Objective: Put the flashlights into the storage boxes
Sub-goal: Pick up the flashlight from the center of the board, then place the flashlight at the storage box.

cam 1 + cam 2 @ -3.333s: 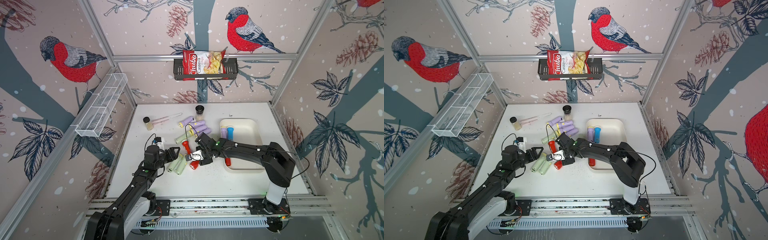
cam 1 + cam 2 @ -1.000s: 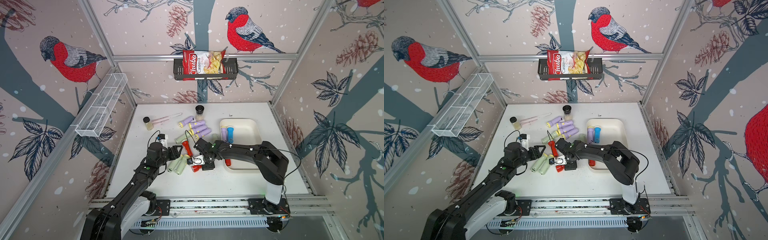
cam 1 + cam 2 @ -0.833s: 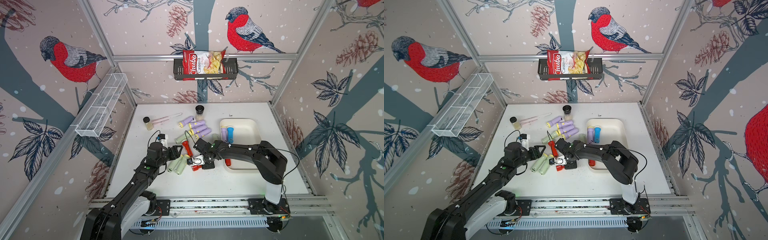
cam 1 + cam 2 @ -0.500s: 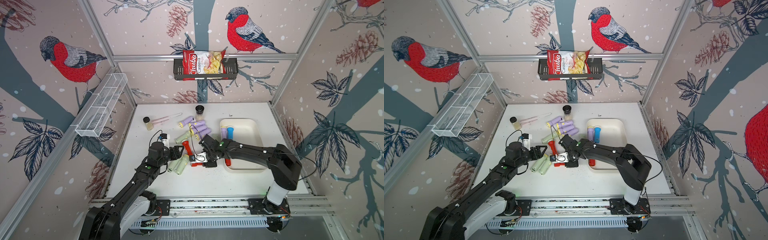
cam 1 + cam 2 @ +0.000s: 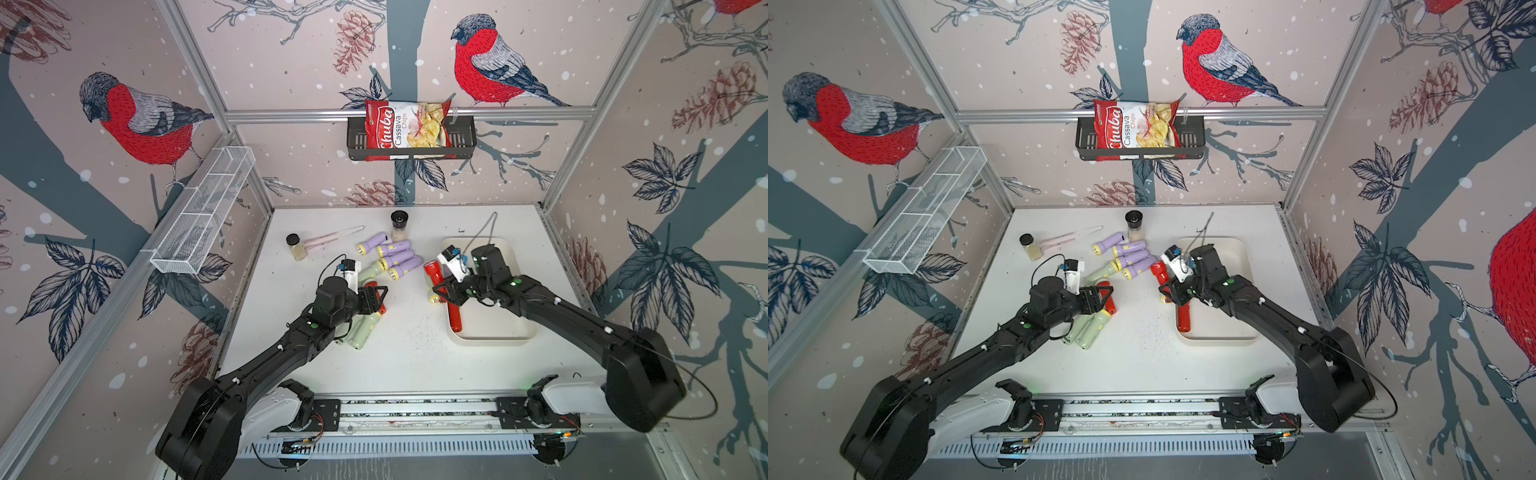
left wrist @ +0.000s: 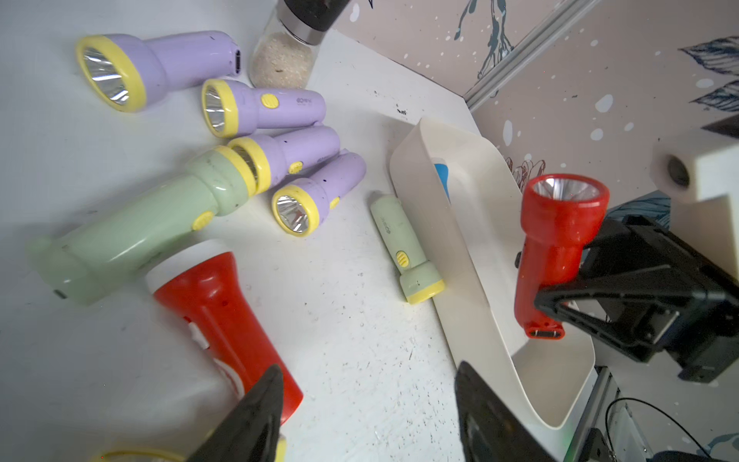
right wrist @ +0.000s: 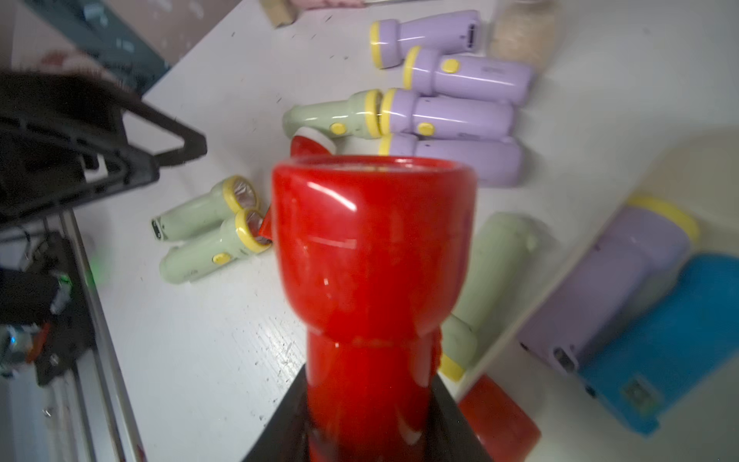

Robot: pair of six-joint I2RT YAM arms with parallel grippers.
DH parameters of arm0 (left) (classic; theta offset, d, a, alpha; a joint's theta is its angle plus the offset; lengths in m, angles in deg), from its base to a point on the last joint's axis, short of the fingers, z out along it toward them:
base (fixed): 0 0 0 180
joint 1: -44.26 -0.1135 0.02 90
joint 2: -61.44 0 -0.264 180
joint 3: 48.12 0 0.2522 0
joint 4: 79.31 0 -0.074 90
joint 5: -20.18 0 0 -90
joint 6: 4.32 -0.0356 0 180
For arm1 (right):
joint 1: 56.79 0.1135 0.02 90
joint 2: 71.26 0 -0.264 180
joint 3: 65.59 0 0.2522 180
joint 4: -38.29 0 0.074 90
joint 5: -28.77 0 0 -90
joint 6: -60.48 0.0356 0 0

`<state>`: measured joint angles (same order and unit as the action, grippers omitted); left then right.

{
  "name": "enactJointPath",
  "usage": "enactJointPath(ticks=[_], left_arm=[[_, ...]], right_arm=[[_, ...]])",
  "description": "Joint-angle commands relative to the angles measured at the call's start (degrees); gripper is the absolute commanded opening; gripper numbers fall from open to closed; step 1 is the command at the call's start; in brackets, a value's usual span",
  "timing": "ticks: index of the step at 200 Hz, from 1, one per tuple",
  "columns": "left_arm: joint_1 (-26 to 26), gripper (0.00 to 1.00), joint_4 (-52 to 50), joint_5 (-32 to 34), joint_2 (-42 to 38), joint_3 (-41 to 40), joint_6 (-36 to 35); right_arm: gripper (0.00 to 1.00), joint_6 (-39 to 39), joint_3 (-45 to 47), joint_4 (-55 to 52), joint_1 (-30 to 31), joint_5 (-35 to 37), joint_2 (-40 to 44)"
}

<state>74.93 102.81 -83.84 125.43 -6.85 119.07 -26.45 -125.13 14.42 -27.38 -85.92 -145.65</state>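
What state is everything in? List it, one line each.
Right pincer: shut on red flashlight, lifted at the tray's edge.
Left pincer: open, empty, above the table.
Tray: holds lilac flashlight, blue flashlight, another red one.
Four lilac flashlights: lying on the table.
Green flashlights: lying on the table.
Two jars: upright, lidded.

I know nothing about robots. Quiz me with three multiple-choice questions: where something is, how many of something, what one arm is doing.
1. Where does the blue flashlight lie? A) in the wire basket B) in the cream tray C) on the wall shelf
2. How many lilac flashlights lie on the table outside the tray? A) two B) six C) four
3. The right end effector is: A) shut on a red flashlight B) open and empty C) shut on a jar
Answers: 1 B, the right wrist view shows it inside the tray. 2 C, four lie clustered. 3 A, its jaws clamp the red body.
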Motion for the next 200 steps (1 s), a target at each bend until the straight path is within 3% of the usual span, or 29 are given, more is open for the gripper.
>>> enactJointPath(ticks=[1, 29, 73, 165, 200], left_arm=[[3.5, 0.67, 5.5, 1.8, 3.8, 2.5, -1.5], [8.7, 0.67, 7.4, 0.8, 11.5, 6.8, -1.9], [11.9, 0.67, 9.6, 0.0, 18.3, 10.4, -1.6], [12.0, 0.67, 8.4, 0.7, 19.0, 11.4, -2.1], [12.0, 0.67, 8.2, 0.8, 18.9, 11.5, -2.2]], right_arm=[[0.32, 13.1, 3.7, 4.0, -4.4, -4.0, 2.3], [0.32, 16.4, 7.5, 1.8, -11.5, -7.1, 1.1], [0.35, 16.3, 10.5, -0.1, -15.5, -7.6, -0.2], [0.41, 14.0, 9.9, -2.6, -16.7, -9.6, -7.6], [0.56, 14.1, 9.7, -3.4, -16.3, -9.4, -6.8]])
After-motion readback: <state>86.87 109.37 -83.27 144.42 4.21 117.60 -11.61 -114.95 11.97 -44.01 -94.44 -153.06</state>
